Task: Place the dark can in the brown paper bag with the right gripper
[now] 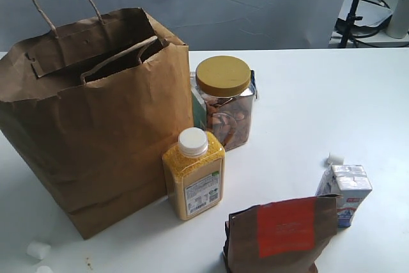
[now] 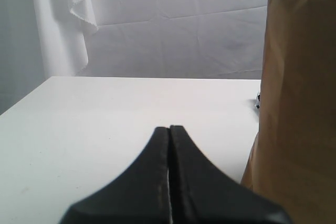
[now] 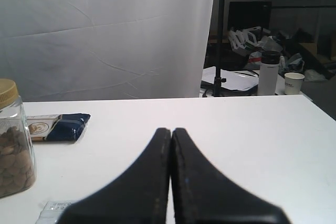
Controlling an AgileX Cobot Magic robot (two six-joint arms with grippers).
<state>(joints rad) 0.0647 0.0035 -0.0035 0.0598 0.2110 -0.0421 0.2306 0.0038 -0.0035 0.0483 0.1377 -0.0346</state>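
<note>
The large brown paper bag [image 1: 96, 126] stands open at the left of the table, handles up; its side [image 2: 296, 103] also shows in the left wrist view. The dark can is not in view in any frame. Neither arm appears in the exterior view. My left gripper [image 2: 169, 128] is shut with nothing in it, well above the bare table beside the bag. My right gripper [image 3: 171, 130] is shut and empty too, pointing across the white tabletop.
A yellow-lidded nut jar [image 1: 225, 101] [image 3: 13, 140] stands right of the bag, a yellow grain bottle [image 1: 193, 174] in front. A dark-brown pouch with red label [image 1: 281, 234] and a small milk carton [image 1: 345, 193] stand front right. A dark blue packet [image 3: 59, 127] lies flat.
</note>
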